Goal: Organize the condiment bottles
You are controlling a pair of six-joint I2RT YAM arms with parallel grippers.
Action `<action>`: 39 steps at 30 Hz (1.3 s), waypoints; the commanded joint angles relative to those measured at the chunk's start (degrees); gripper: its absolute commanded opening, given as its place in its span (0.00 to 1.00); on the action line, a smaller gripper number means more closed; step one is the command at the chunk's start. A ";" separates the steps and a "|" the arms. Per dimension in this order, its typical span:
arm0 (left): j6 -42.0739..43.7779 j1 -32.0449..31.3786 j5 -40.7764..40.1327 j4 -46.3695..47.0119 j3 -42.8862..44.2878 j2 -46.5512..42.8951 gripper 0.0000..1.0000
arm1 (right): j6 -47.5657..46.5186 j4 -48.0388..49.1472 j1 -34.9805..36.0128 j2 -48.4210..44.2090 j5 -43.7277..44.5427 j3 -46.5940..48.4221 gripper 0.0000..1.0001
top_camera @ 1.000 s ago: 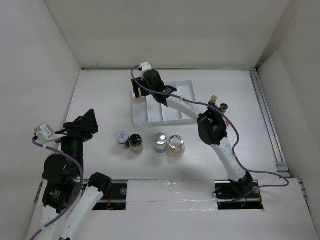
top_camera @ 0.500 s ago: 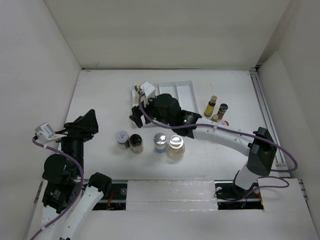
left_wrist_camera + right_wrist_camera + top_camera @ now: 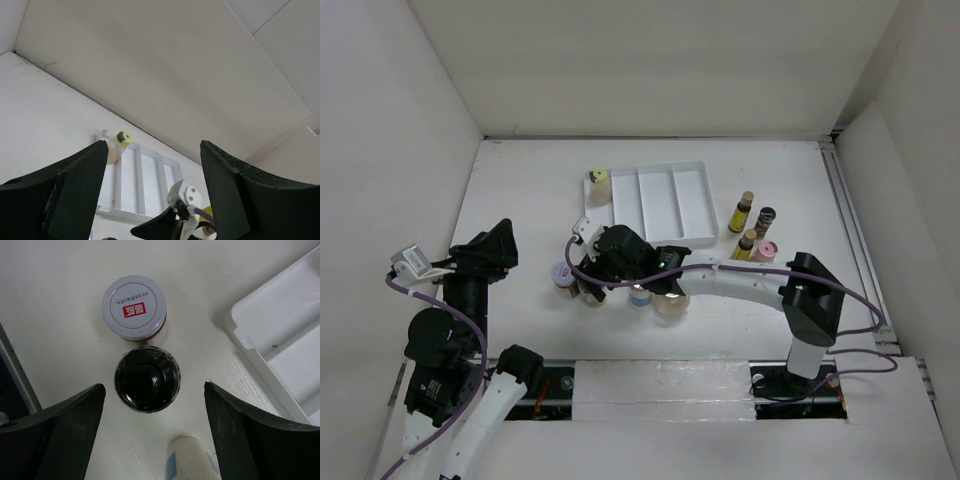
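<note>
My right gripper (image 3: 590, 268) is open and empty, hovering over a row of jars. In the right wrist view its fingers (image 3: 60, 435) straddle a black-capped jar (image 3: 145, 381), with a white-lidded jar with a red label (image 3: 134, 306) behind it and a white-and-blue jar (image 3: 192, 460) nearer. The row also holds a silver-lidded jar (image 3: 670, 295). A yellow-capped bottle (image 3: 599, 185) stands in the left compartment of the white tray (image 3: 692, 205). Several slim bottles (image 3: 742, 212) and a pink-capped one (image 3: 767, 248) stand right of the tray. My left gripper (image 3: 495, 245) is open and empty, raised at the left.
The left wrist view shows the tray (image 3: 127, 172), the yellow-capped bottle (image 3: 121, 140) and the right arm's wrist (image 3: 184, 196) below. White walls enclose the table on three sides. A rail (image 3: 855, 240) runs along the right edge.
My right gripper has left the tray's back-left compartment, where the yellow-capped bottle now stands, and swung forward and left to hover over the black-capped jar. The left arm has not moved.
</note>
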 commanded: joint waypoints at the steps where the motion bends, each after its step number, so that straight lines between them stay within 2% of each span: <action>1: 0.76 0.19 0.69 2.63 -0.31 0.91 0.71 | -1.44 -2.11 1.47 2.50 1.08 4.48 0.85; 5: 0.76 0.19 0.69 2.63 -0.31 0.91 0.71 | -1.98 -4.31 2.00 5.49 1.61 7.55 0.83; 8: 0.76 0.19 0.69 2.63 -0.31 0.91 0.71 | -1.98 -3.79 2.00 6.02 3.62 8.09 0.77; 12: 0.76 0.19 0.69 2.63 -0.31 0.91 0.71 | -1.98 -4.31 2.00 7.95 5.39 10.01 0.59; 13: 0.76 0.19 0.69 2.63 -0.31 0.91 0.71 | -1.98 -4.32 2.00 7.95 5.39 10.63 0.50; 15: 0.76 0.19 0.69 2.63 -0.31 0.91 0.71 | -1.98 -4.93 2.00 6.64 5.91 10.64 0.45; 20: 0.76 0.19 0.69 2.63 -0.31 0.91 0.71 | -2.67 -4.05 2.00 -3.27 8.72 8.44 0.44; 26: 0.76 0.19 1.22 2.63 -0.31 0.39 0.71 | -3.82 -3.52 -2.64 -5.85 7.94 12.04 0.44; 32: 0.76 0.19 1.22 2.63 -0.31 0.39 0.71 | -3.82 -2.21 -9.49 2.84 3.82 20.38 0.43; 39: 0.76 0.19 1.22 2.63 -0.31 0.39 0.71 | -3.82 -2.73 -14.16 13.83 0.82 31.72 0.43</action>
